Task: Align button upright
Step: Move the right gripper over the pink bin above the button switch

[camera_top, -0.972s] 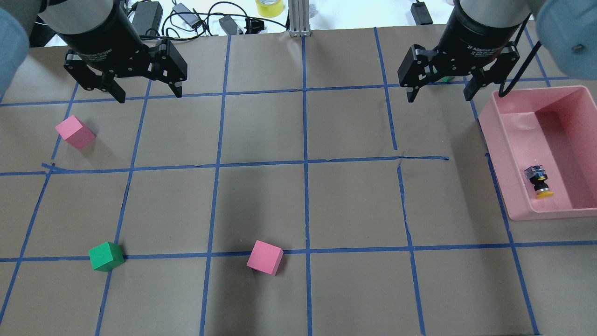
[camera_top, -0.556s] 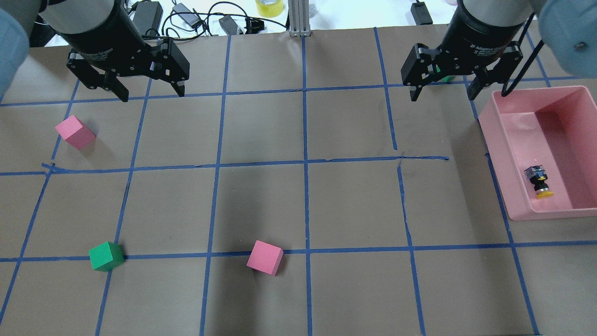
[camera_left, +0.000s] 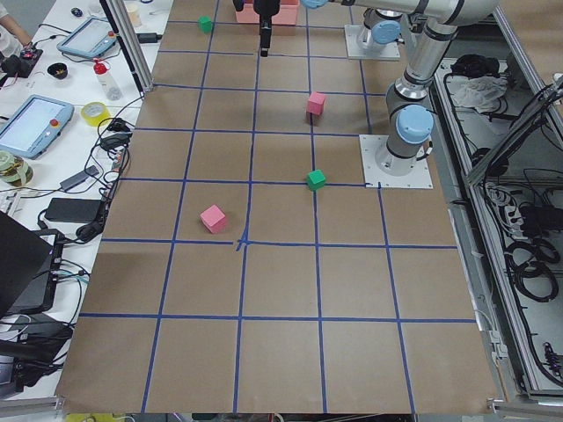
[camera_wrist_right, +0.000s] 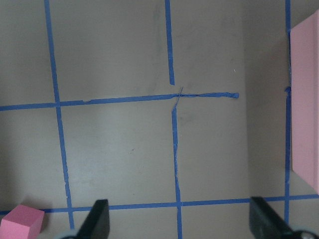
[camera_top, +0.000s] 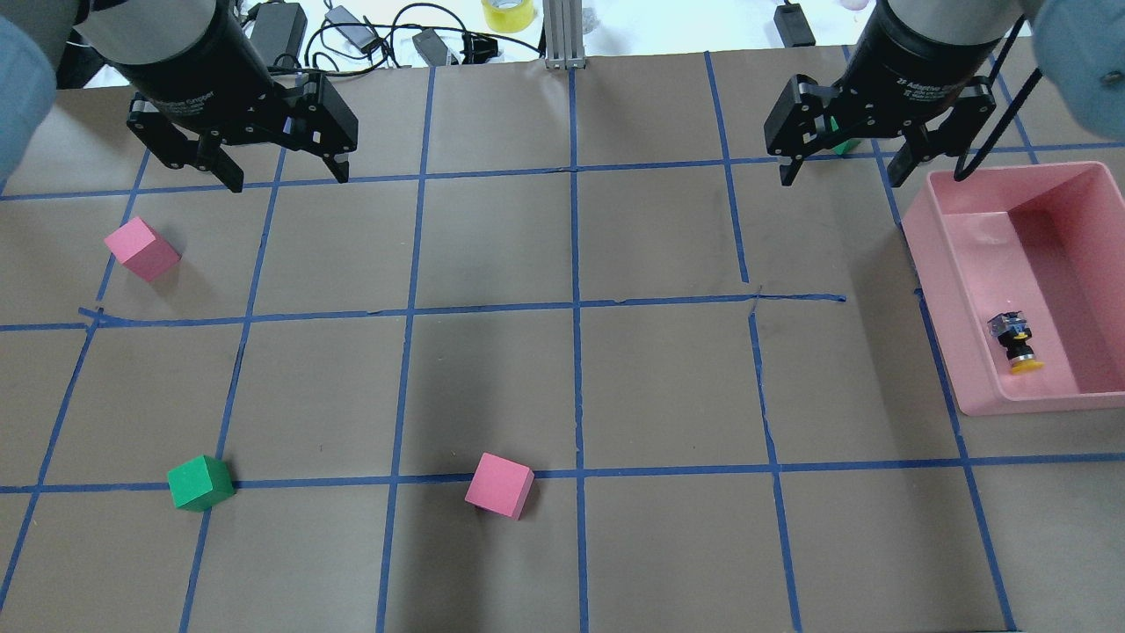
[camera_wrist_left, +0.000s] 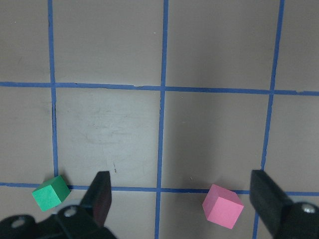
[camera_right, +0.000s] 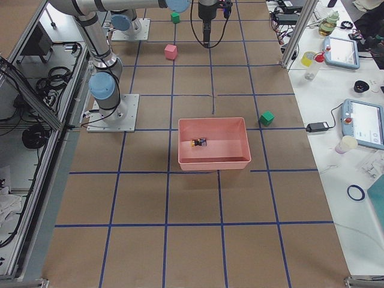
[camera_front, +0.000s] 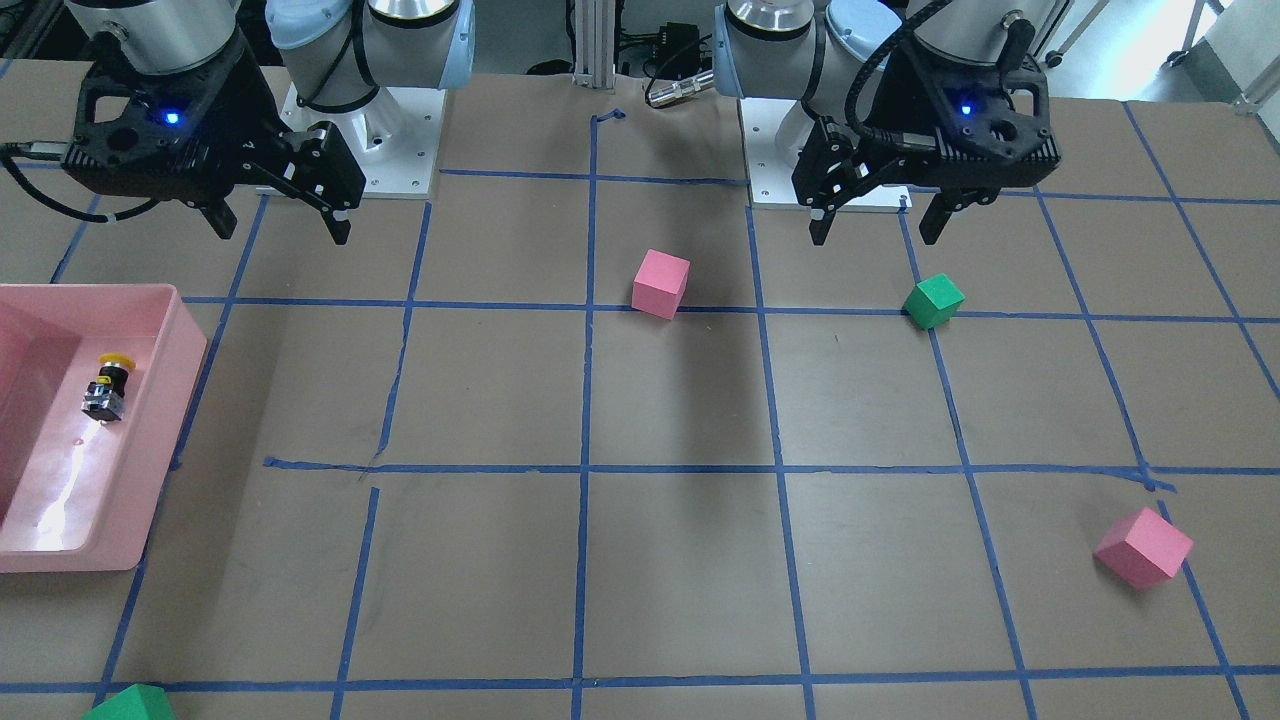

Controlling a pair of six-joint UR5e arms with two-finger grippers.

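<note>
The button (camera_top: 1017, 343), with a yellow cap, black body and grey base, lies on its side inside the pink bin (camera_top: 933, 264), cap toward the near wall. It also shows in the front view (camera_front: 107, 387) and the right side view (camera_right: 198, 142). My right gripper (camera_top: 840, 183) is open and empty, hovering over the table just left of the bin's far corner; its wrist view shows the bin's edge (camera_wrist_right: 306, 99) but not the button. My left gripper (camera_top: 286, 182) is open and empty at the far left.
On the table are a pink cube (camera_top: 141, 249), a green cube (camera_top: 200, 483) and a second pink cube (camera_top: 499, 484). Another green cube (camera_front: 130, 705) sits at the far side by the right gripper. Cables lie beyond the table's far edge.
My right gripper has shifted slightly to the right, toward the pink bin. The left gripper has barely moved. The button has not moved.
</note>
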